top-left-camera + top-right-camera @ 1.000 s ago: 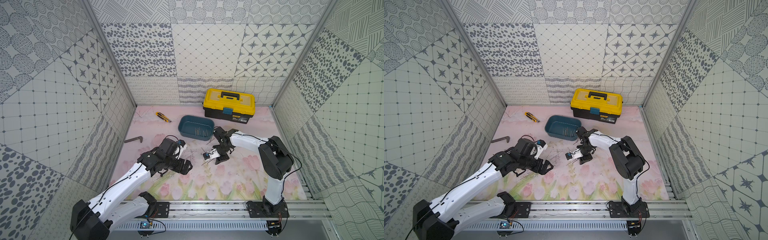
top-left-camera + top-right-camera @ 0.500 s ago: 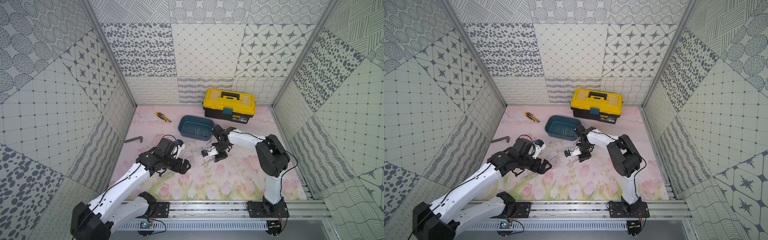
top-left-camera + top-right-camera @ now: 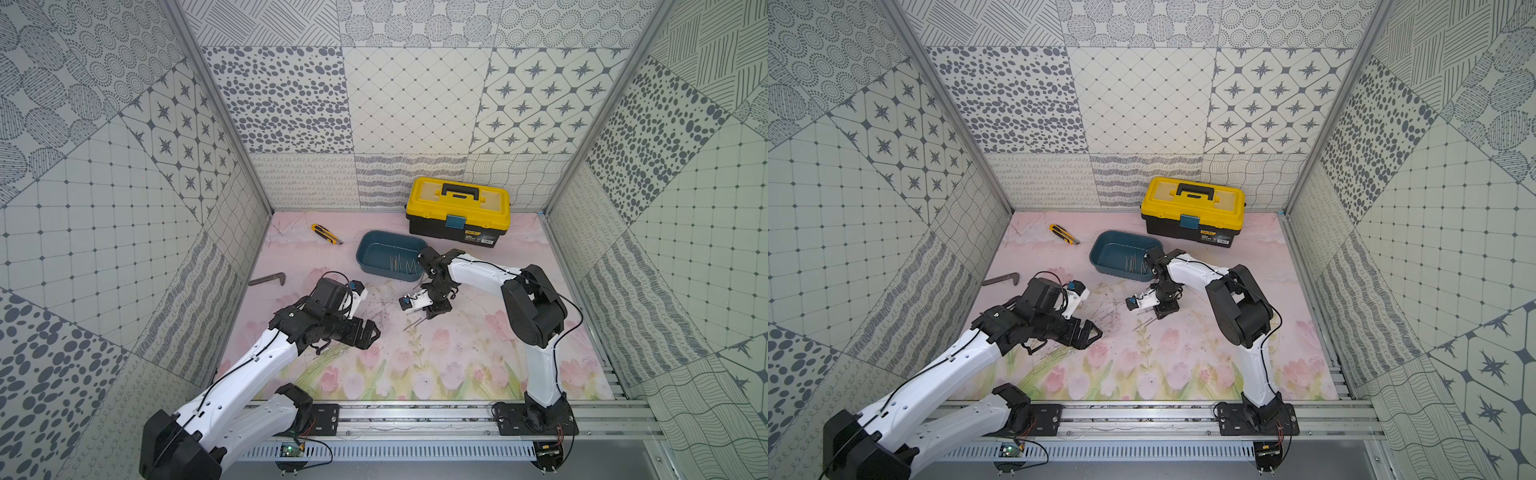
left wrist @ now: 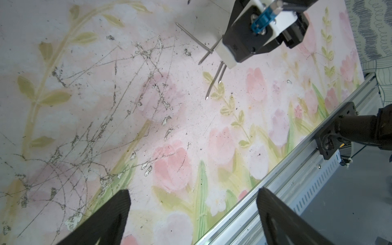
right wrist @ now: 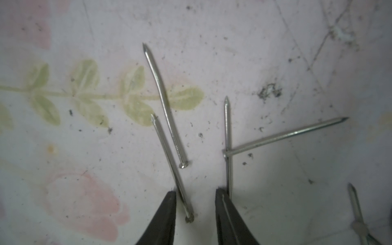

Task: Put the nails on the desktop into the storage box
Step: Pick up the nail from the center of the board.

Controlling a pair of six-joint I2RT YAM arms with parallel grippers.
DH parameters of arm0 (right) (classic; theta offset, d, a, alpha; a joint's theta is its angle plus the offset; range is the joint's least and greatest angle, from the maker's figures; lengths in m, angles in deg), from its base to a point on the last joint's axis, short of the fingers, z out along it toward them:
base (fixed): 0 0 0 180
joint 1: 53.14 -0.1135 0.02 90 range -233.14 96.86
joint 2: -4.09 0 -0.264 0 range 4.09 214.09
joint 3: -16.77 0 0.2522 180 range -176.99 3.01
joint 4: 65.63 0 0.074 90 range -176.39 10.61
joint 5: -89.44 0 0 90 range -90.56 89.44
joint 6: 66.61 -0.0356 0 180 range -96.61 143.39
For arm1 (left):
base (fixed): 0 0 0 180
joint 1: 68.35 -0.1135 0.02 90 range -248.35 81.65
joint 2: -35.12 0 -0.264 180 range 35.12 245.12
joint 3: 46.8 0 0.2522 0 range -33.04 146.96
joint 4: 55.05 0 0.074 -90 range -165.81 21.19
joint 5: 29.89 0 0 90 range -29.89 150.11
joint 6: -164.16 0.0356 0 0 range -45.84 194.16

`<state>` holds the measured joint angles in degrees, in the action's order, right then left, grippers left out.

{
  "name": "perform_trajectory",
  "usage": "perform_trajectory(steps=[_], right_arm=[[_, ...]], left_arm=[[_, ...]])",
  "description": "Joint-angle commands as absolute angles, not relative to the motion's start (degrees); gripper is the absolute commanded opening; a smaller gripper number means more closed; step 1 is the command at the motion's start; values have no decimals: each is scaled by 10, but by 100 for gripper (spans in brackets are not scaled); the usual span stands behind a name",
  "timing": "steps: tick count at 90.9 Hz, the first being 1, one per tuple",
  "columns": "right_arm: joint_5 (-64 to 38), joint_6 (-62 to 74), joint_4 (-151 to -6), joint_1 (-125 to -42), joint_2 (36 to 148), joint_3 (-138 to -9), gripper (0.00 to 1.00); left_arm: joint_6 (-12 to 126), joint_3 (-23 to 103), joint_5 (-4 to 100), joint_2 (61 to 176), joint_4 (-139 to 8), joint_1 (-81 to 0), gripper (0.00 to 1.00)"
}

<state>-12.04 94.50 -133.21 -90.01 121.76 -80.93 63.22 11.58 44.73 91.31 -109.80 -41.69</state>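
Nails [image 5: 286,134] lie on the desktop [image 5: 275,63], one between right gripper's [image 5: 195,192] slightly parted fingers [image 5: 163,222].

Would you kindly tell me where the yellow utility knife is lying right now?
In both top views the utility knife lies on the desktop near the back wall, just left of the teal storage box.

colour/pattern rundown, top + wrist cams
desktop [image 3: 457,365]: pale pink, pink tulips + green leaves, dark scratch marks mid-frame. storage box [image 3: 376,251]: plain teal-blue. nails [image 5: 286,134]: shiny grey metal. toolbox [image 3: 457,205], upper centre: yellow lid, blk base + handle, teal latch. knife [image 3: 326,234]: yellow/blk. L-bar [image 3: 268,279], left: dark grey. walls [image 3: 415,104]: white tiles w/ grey dots, stars, grids, wavy lines. arms [image 3: 257,365]: white links, blk joints.
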Motion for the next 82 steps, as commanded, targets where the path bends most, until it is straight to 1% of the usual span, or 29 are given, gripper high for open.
perform_trajectory(steps=[1, 8, 16, 17, 32, 49, 64, 74, 82], right_arm=[[-83, 927, -1336, -915, 1254, -790, 27], [-77, 922, -1326, -917, 1246, -780, 16], [-70, 921, -1314, -917, 1232, -765, 1], [-69, 921, -1313, -917, 1230, -763, 0], [-69, 911, -1279, -916, 1188, -727, 0], [-87, 905, -1272, -914, 1144, -710, 0], [-162, 862, -1260, -904, 1103, -704, 0], [-209, 813, -1225, -901, 1074, -686, 0], [-237, 759, -1201, -897, 1054, -676, 0]], left_arm=[[647, 112, 428, 912, -1076, -423, 98], [646, 113, 426, 915, -1077, -423, 98], [646, 113, 428, 916, -1077, -424, 98], [645, 113, 428, 917, -1077, -424, 98], [638, 116, 433, 919, -1080, -424, 98], [611, 112, 449, 909, -1067, -427, 99], [530, 130, 459, 870, -1045, -465, 99], [458, 153, 523, 828, -1044, -493, 99], [406, 170, 529, 811, -1042, -521, 99]])
